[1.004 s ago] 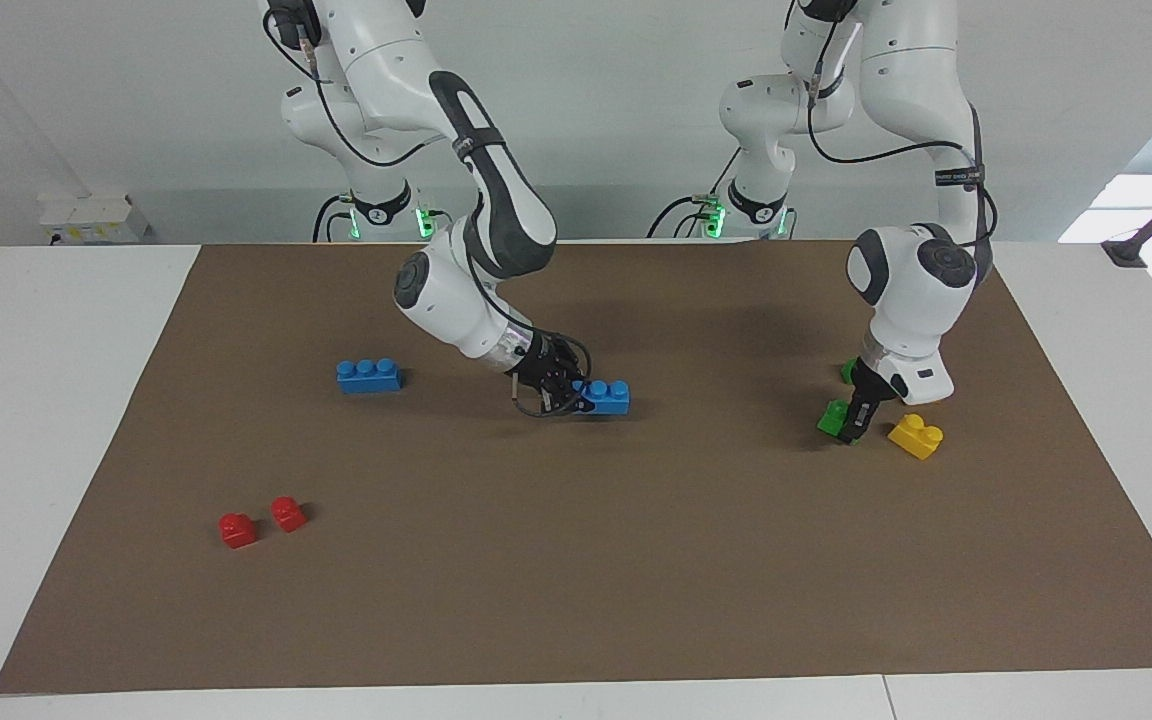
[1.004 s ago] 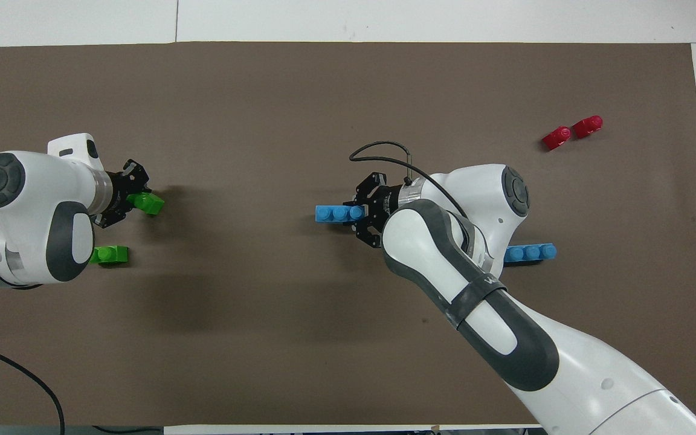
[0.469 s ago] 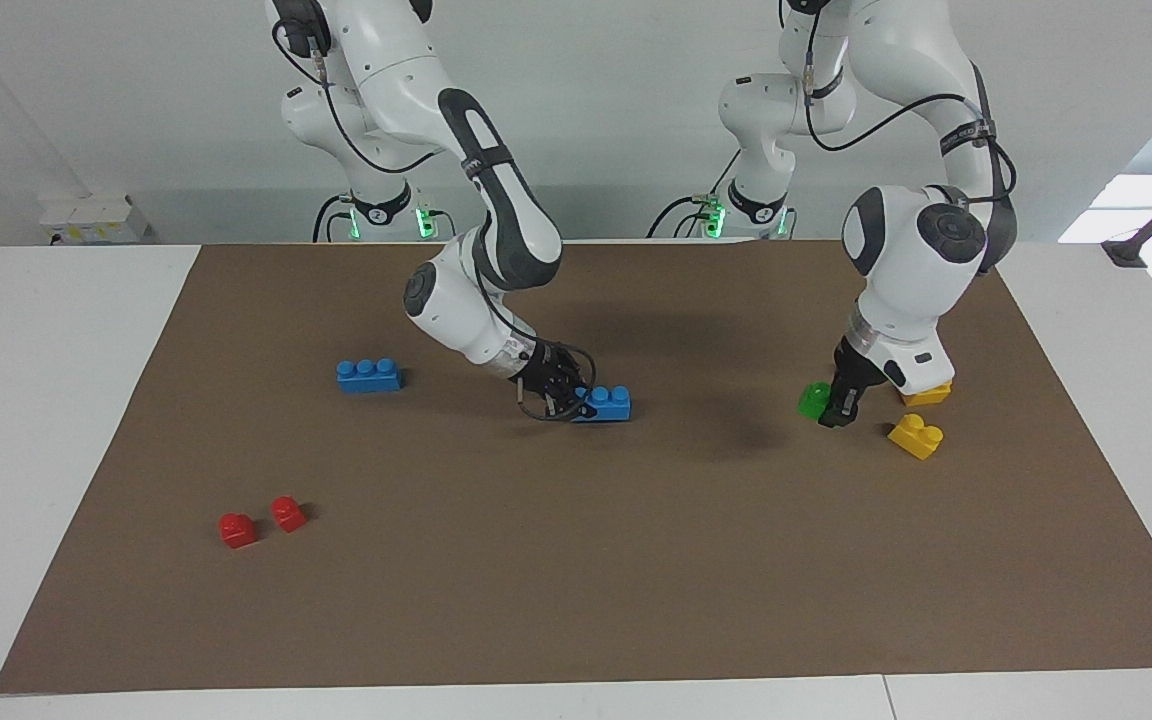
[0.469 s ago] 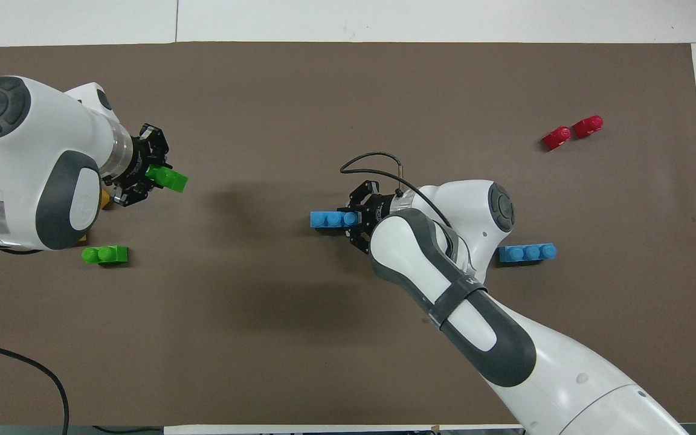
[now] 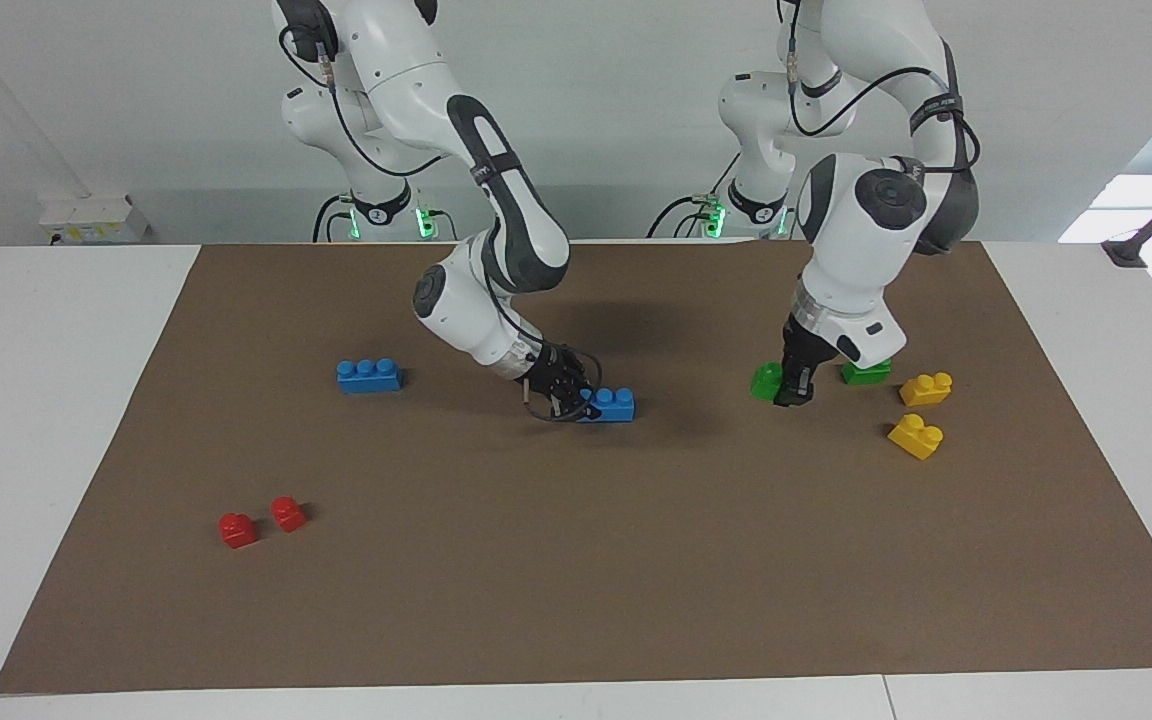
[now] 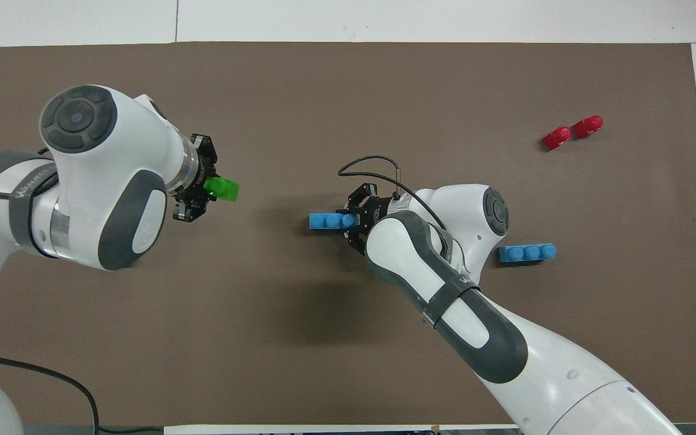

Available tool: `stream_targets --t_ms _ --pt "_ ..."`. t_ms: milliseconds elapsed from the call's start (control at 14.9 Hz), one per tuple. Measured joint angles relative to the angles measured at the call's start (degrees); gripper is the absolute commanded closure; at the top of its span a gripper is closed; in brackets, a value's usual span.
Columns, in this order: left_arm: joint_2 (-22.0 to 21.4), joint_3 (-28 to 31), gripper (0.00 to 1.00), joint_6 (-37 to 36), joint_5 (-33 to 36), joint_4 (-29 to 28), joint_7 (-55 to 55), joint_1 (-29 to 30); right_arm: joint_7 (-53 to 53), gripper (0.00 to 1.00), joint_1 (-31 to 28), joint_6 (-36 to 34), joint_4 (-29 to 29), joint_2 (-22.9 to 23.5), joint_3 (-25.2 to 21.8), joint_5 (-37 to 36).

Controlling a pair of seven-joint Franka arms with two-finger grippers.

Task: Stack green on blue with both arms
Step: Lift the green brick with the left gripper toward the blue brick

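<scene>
My left gripper (image 5: 788,386) (image 6: 208,191) is shut on a green brick (image 5: 765,381) (image 6: 223,188) and holds it well above the brown mat. My right gripper (image 5: 574,398) (image 6: 355,220) is shut on one end of a blue brick (image 5: 613,404) (image 6: 327,221), low at the mat near the middle. A gap of bare mat separates the two held bricks. A second green brick (image 5: 866,373) lies on the mat, partly hidden by the left hand. A second blue brick (image 5: 368,375) (image 6: 527,252) lies toward the right arm's end.
Two yellow bricks (image 5: 925,388) (image 5: 915,436) lie toward the left arm's end. Two small red bricks (image 5: 236,529) (image 5: 287,513) lie farther from the robots at the right arm's end. The brown mat (image 5: 576,580) covers the white table.
The left gripper has lifted the green brick off the mat and carried it toward the middle, uncovering the second green and a yellow brick. The right gripper with the blue brick has barely shifted.
</scene>
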Motion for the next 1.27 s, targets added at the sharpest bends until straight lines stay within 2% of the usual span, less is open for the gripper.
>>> stream_targets --t_ms 402,736,1272 --pt "-0.03 -0.06 1.0 0.33 0.0 -0.41 -16.07 -7.18 0.0 1.0 0.0 0.01 0.0 0.0 0.0 0.0" --pt "-0.02 -0.05 1.0 4.25 1.07 -2.67 -27.91 -11.83 0.0 1.0 0.0 0.01 0.0 0.0 0.0 0.0" --pt "2.46 -0.02 1.0 8.44 4.07 -4.54 -35.63 -16.03 0.0 1.0 0.0 0.01 0.0 0.0 0.0 0.0"
